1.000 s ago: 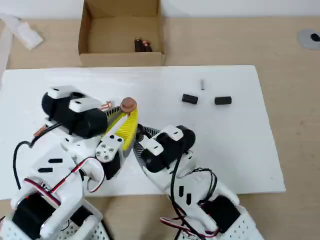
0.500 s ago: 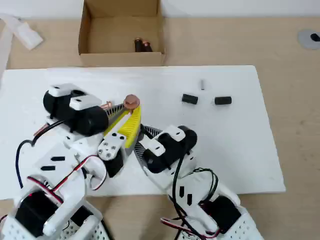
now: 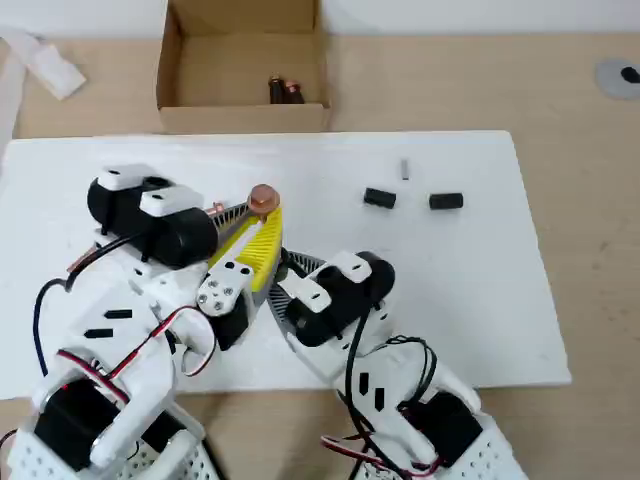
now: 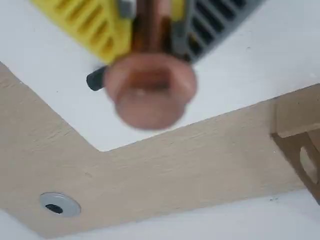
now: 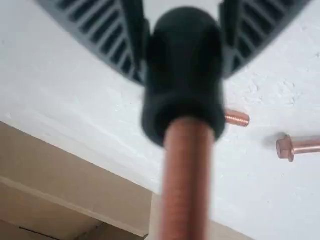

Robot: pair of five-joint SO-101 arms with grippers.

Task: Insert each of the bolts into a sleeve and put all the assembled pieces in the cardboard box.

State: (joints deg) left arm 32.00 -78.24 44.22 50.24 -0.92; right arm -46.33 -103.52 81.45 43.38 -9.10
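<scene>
Left claw [image 3: 260, 207] has nudged its bolt [image 3: 262, 198] toward the cardboard box [image 3: 240, 118].

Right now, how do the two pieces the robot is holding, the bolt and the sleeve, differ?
The bolt is copper with a wide head; the sleeve is plain black. The left tool grips the bolt; the right tool grips the sleeve. The bolt's shank is thinner than the sleeve it meets. Both are held over the white board.

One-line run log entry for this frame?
step: insertion | left gripper: shut on bolt | right gripper: shut on sleeve, shank at its mouth | board: two loose sleeves | cardboard box: assembled pieces inside
</scene>
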